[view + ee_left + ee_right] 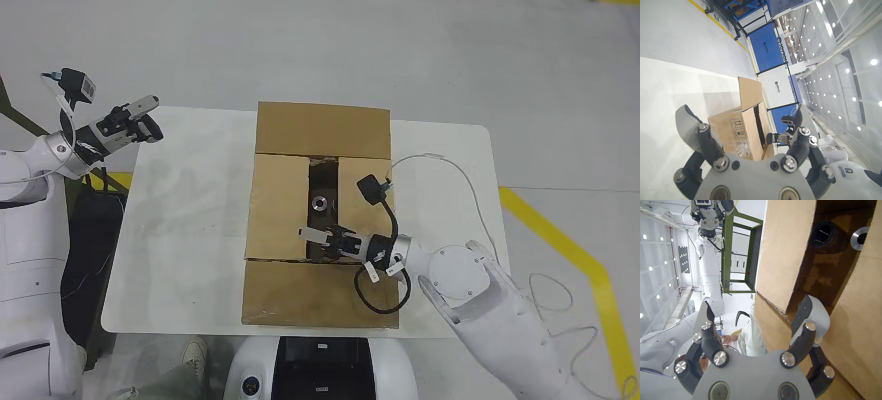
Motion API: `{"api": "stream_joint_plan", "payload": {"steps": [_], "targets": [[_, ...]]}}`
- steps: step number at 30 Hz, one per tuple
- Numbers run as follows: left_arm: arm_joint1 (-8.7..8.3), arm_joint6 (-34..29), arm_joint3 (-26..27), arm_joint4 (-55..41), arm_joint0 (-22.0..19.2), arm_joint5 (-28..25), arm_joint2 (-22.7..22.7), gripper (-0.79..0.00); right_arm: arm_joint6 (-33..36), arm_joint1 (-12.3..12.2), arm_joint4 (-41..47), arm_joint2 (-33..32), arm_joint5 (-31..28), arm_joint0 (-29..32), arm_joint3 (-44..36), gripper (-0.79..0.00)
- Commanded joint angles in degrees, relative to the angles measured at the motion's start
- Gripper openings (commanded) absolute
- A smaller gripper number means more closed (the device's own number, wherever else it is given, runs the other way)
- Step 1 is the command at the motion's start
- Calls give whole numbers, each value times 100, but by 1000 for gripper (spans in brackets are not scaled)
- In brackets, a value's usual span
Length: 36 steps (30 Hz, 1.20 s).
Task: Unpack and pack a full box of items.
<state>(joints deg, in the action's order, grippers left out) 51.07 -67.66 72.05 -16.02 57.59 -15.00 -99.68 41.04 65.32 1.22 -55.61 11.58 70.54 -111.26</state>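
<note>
A cardboard box (300, 220) stands in the middle of the white table (180, 250). Its top flaps are partly open, leaving a dark gap. Inside the gap lie a black cylinder (824, 237) and a silver round part (859, 238), the latter also seen from above (320, 203). My right gripper (322, 240) hovers open at the near end of the gap, one of its fingers (806, 311) over the flap edge, empty. My left gripper (145, 112) is open and empty above the table's far left corner, away from the box (738, 132).
A white cable (450, 165) loops over the table's right side. A black cable loop (380, 300) hangs by the right wrist over the near flap. A green frame (738, 256) stands at the table's left side. The table's left half is bare.
</note>
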Motion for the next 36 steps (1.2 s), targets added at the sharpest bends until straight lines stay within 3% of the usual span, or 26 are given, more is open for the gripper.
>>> {"api": "stream_joint_plan", "payload": {"steps": [1, 10, 24, 36], "targets": [[0, 0, 0, 0, 0, 0, 0, 0, 0, 0, -1, 0, 0, 0, 0, 0], [0, 0, 0, 0, 0, 0, 0, 0, -136, 14, -79, 64, 23, 16, 96, 0], [0, 0, 0, 0, 0, 0, 0, 0, -167, 275, 287, 686, 179, -752, 991, 0], [0, 0, 0, 0, 0, 0, 0, 0, 21, 434, 1313, 726, -786, -933, 1598, 0]]}}
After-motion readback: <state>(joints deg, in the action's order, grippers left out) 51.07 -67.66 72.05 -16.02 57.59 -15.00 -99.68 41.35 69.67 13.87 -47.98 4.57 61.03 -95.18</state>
